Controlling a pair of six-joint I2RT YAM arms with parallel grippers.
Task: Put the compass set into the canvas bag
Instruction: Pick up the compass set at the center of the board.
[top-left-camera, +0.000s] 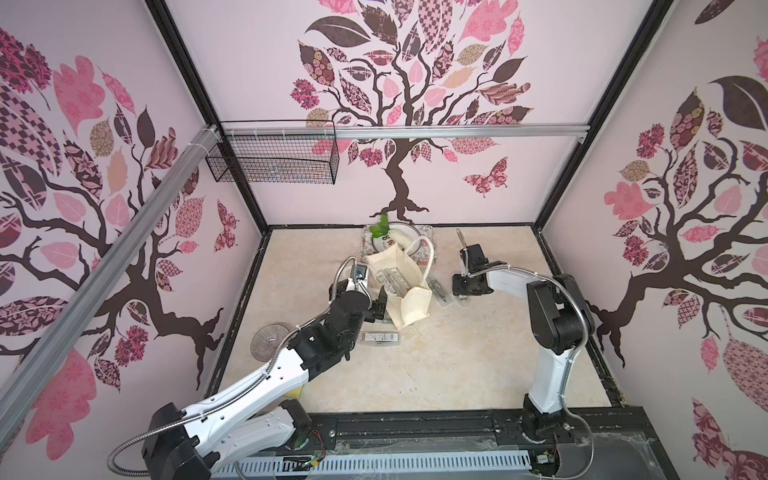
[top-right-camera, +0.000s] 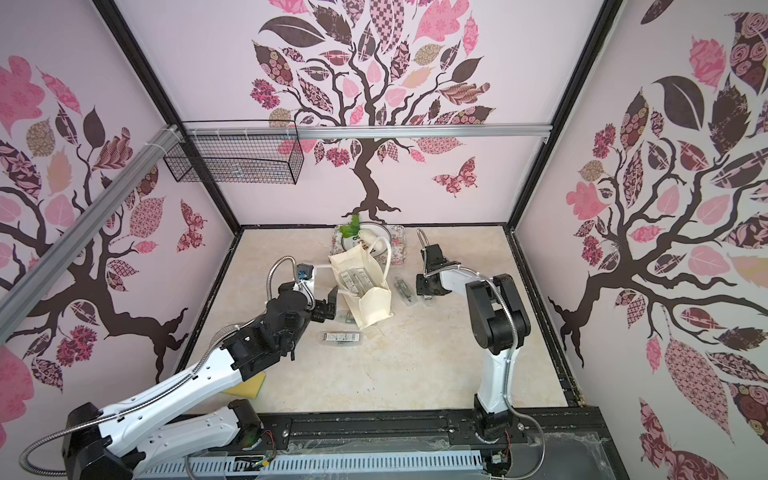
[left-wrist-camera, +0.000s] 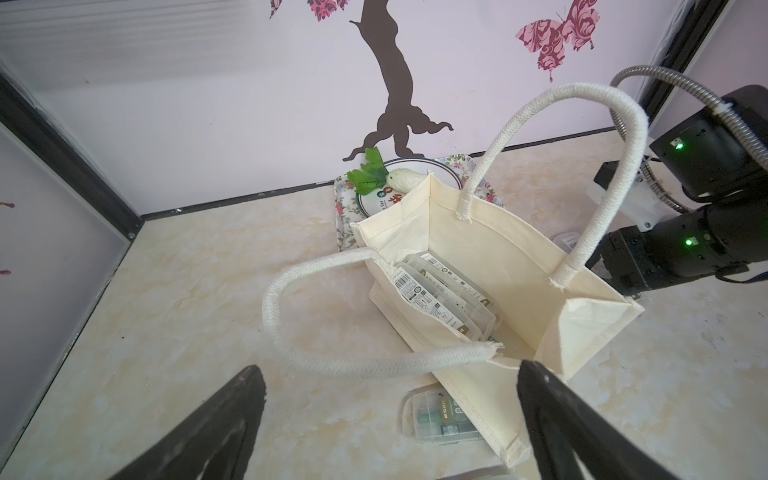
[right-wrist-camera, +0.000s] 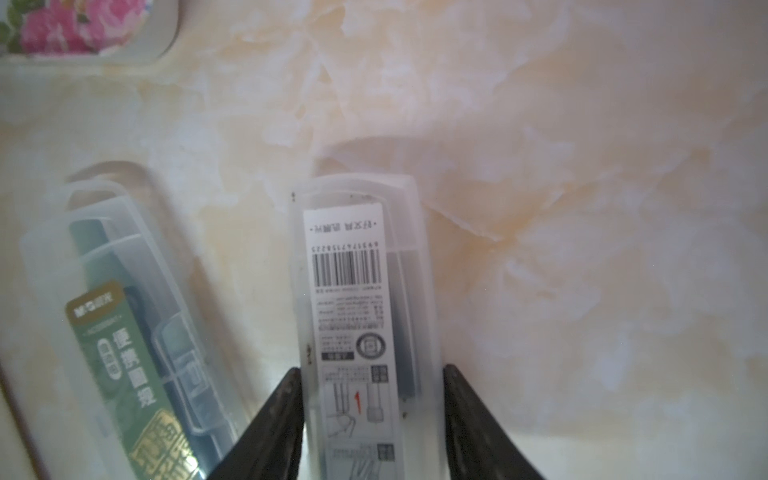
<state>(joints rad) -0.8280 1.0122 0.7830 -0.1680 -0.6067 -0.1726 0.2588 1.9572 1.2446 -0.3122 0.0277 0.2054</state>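
Observation:
The cream canvas bag (top-left-camera: 409, 291) (left-wrist-camera: 498, 257) stands open mid-table with several clear compass set cases (left-wrist-camera: 440, 299) inside. My right gripper (right-wrist-camera: 370, 370) reaches down just right of the bag. Both fingers press the sides of a barcode-labelled compass set (right-wrist-camera: 357, 291) that lies flat on the table. A green-labelled case (right-wrist-camera: 124, 332) lies beside it. My left gripper (left-wrist-camera: 392, 368) hangs open and empty at the bag's near left side, above a case (left-wrist-camera: 440, 419) partly under the bag. One more case (top-left-camera: 380, 337) lies in front of the bag.
A floral tray (top-left-camera: 365, 249) with a plate and a toy radish (left-wrist-camera: 405, 189) sits against the back wall behind the bag. A ribbed glass dish (top-left-camera: 270, 343) and a yellow sponge (top-right-camera: 249, 384) lie near the left arm. A wire basket (top-left-camera: 270, 160) hangs high at the back left.

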